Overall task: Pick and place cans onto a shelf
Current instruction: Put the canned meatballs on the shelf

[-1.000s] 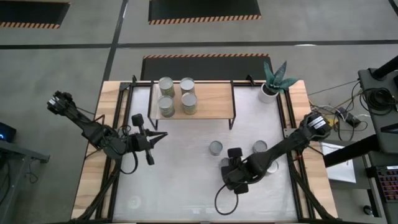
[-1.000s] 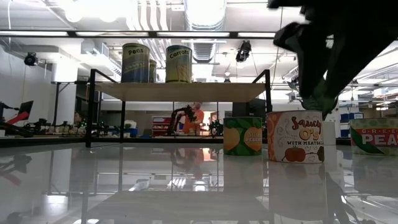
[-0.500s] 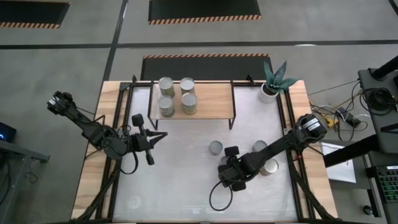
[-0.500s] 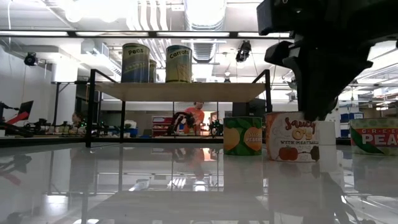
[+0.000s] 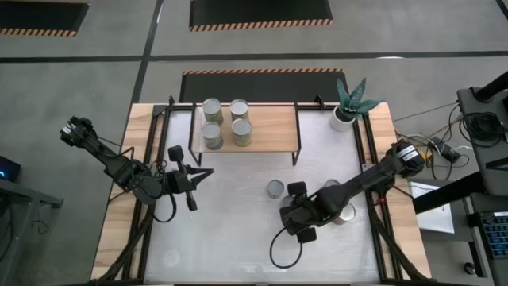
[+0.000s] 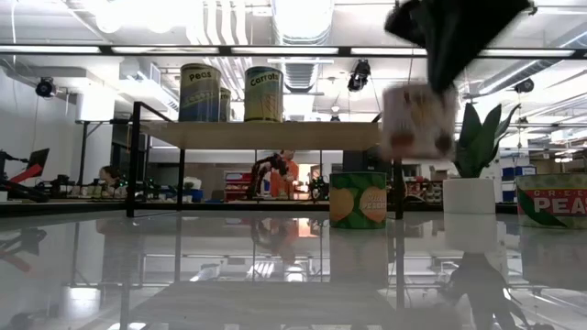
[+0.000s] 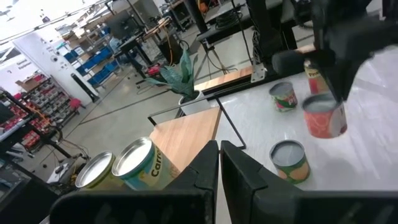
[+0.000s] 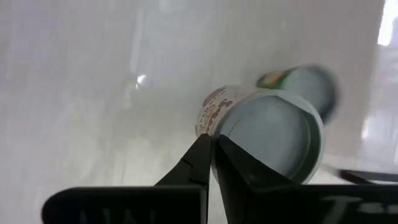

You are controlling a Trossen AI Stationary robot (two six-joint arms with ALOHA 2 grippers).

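My right gripper (image 5: 295, 216) is shut on a red-and-white can (image 6: 417, 119), held high above the table's middle right; the can also shows in the left wrist view (image 7: 323, 118). Several cans (image 5: 226, 121) stand upright on the wooden shelf (image 5: 274, 131) at the far side. Three more cans stand on the table: a green one (image 5: 275, 188), one at the right (image 5: 332, 187) and one beside my right arm (image 5: 344, 213). My left gripper (image 5: 208, 172) is shut and empty, over the table's left side. My right gripper holds the red-and-white can at its top rim (image 8: 217, 127), on one side of the lid. The fingers (image 8: 200, 158) come from above, pointing down. The can hangs below them, lifted clear of the table and tilted.
A white pot with a green plant (image 5: 343, 117) stands at the far right corner. The shelf's right half (image 5: 278, 119) is bare board, with black frame legs (image 5: 298, 155) at its end. The table's near half (image 5: 222, 238) is bare.
My right gripper has gone down onto the red-and-white can, taken hold of it and gone up. The can, which stood on the table, now hangs clear, well above the green can.
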